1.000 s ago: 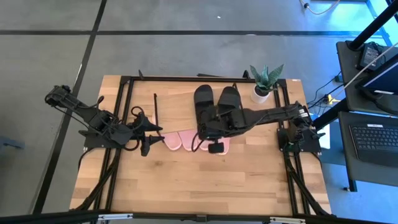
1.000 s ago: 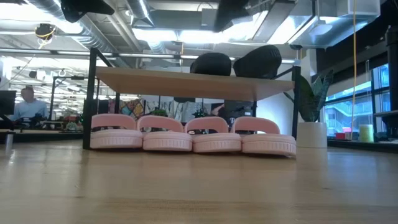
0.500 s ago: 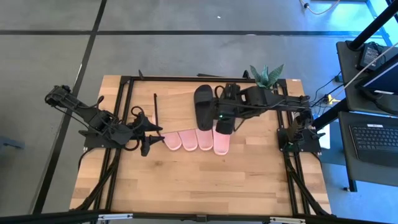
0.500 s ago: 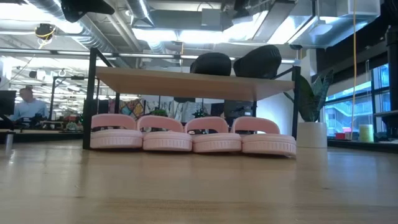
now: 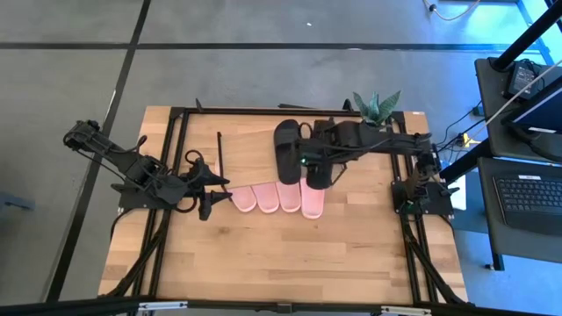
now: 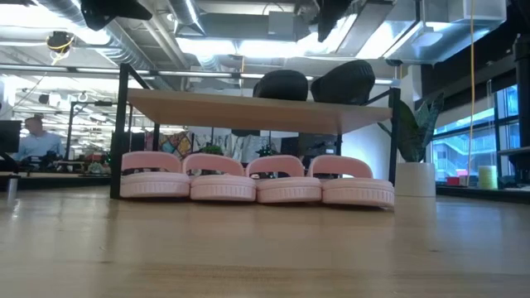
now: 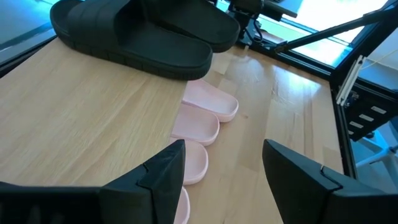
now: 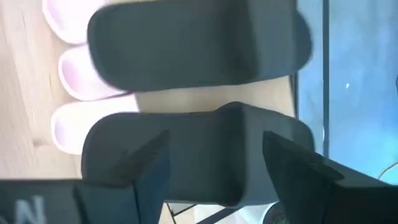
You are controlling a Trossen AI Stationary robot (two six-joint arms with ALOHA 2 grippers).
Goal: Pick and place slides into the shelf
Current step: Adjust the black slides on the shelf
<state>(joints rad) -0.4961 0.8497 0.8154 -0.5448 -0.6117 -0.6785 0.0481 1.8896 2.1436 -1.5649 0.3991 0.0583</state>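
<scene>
Two black slides lie side by side, soles down, on the top board of the shelf. Several pink slides stand in a row on the table under the board, their heels showing past its near edge. My right gripper hangs open above the right-hand black slide, clear of it in the low view. My left gripper waits open just left of the pink row, holding nothing.
A potted plant stands at the shelf's far right corner. A thin black frame forms the left side of the shelf. The near half of the table is bare wood. A person sits far off in the room.
My right gripper has drawn back from over the shelf's near edge toward the table's far edge and now hangs over the black slides. The slides on and under the shelf have stayed where they were.
</scene>
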